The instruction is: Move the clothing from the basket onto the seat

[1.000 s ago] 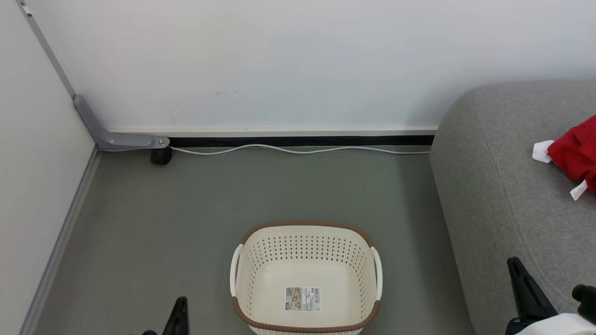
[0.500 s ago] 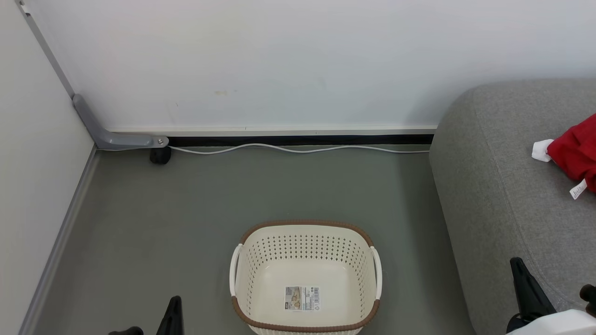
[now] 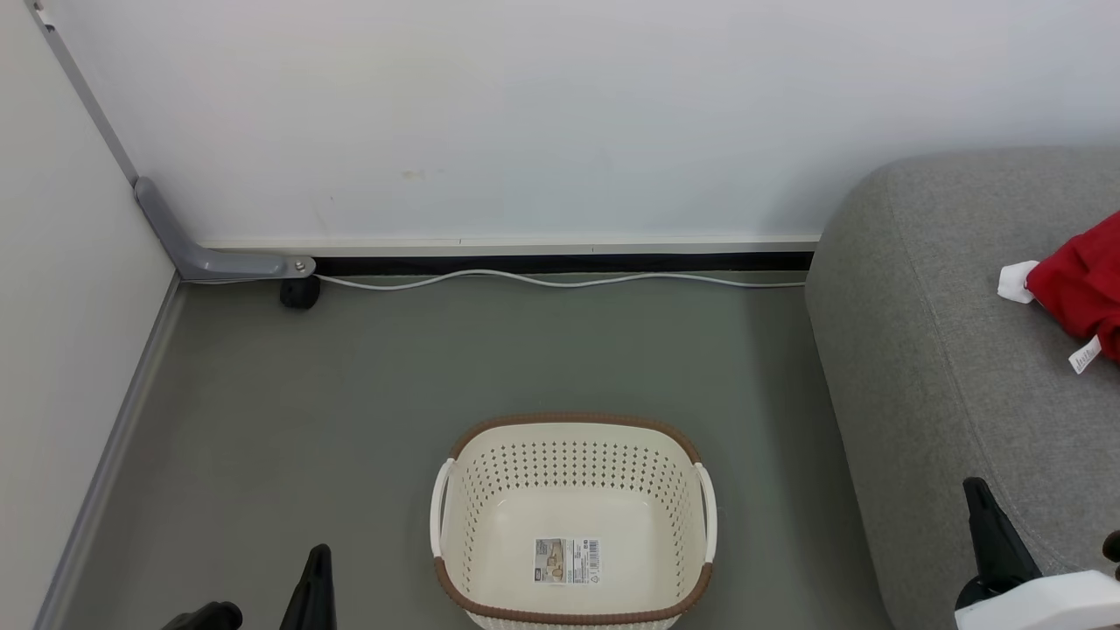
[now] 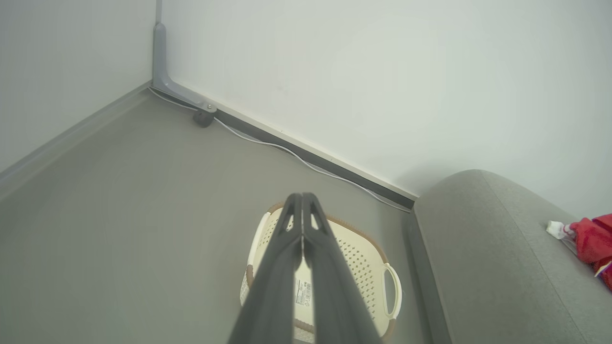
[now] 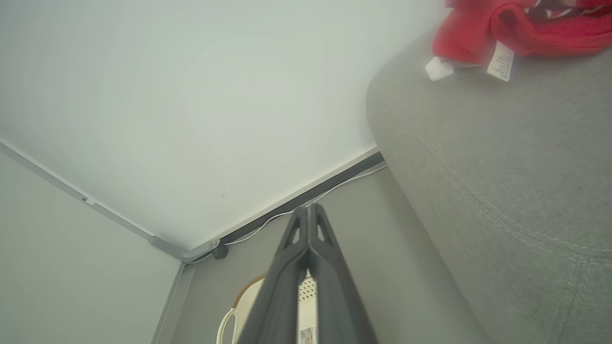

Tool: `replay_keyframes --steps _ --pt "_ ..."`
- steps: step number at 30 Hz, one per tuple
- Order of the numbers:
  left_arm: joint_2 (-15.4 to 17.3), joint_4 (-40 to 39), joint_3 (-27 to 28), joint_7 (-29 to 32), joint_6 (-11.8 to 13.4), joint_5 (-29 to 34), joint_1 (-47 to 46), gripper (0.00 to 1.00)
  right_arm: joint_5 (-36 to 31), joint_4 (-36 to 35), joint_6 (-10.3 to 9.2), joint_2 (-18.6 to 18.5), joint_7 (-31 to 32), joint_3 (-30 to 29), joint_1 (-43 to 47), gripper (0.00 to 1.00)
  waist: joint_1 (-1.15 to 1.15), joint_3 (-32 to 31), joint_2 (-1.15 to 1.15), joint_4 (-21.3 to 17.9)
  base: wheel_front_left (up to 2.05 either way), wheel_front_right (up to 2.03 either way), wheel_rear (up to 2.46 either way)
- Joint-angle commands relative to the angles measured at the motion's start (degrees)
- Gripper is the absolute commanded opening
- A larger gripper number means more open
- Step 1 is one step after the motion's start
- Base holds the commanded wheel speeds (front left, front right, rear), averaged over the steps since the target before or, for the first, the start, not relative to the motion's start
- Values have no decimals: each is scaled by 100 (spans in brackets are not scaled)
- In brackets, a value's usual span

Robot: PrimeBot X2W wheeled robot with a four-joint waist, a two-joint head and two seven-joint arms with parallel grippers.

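On your left, grey floor (image 3: 350, 376) meets white walls in a corner, and a white cable (image 3: 560, 280) runs along the skirting. Your left gripper (image 4: 302, 197) is pressed closed and empty, left of the basket (image 3: 573, 425). A sticker (image 3: 568, 561) sits on the basket's bottom. Your right gripper (image 5: 308, 207) is closed too, holding nothing. The clothing (image 3: 1081, 284) lies on the sofa (image 3: 927, 394). The right wrist view adds the sofa's seam (image 5: 550, 237) and a white tag (image 5: 497, 59).

grey floor (image 3: 350, 394): cream basket (image 3: 573, 421), white cable (image 3: 525, 278), sofa (image 3: 945, 367) | sofa: red clothing (image 3: 1081, 284)
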Motion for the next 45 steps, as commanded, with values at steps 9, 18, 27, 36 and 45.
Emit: replay_keyframes --steps 9,18,27,36,45 --pt "85 -118 182 159 -147 -718 -375 0 532 -183 7 20 189 -141 -268 0 -1 3 0 -8 0 0 0" --pt "99 -103 276 298 -249 -1319 -485 0 970 -202 9 116 341 -246 -313 0 -1 5 0 -16 0 0 0" --pt "111 -87 373 441 -350 -1915 -595 0 1407 -220 10 213 493 -351 -359 0 -1 8 0 -23 0 0 0" --pt "119 -70 474 587 -451 -2509 -706 0 1845 -239 11 309 646 -457 -404 0 -1 10 0 -31 0 0 0" --pt "125 -53 579 736 -552 -3099 -818 0 2283 -257 13 406 798 -562 -450 0 -1 13 0 -39 0 0 0"
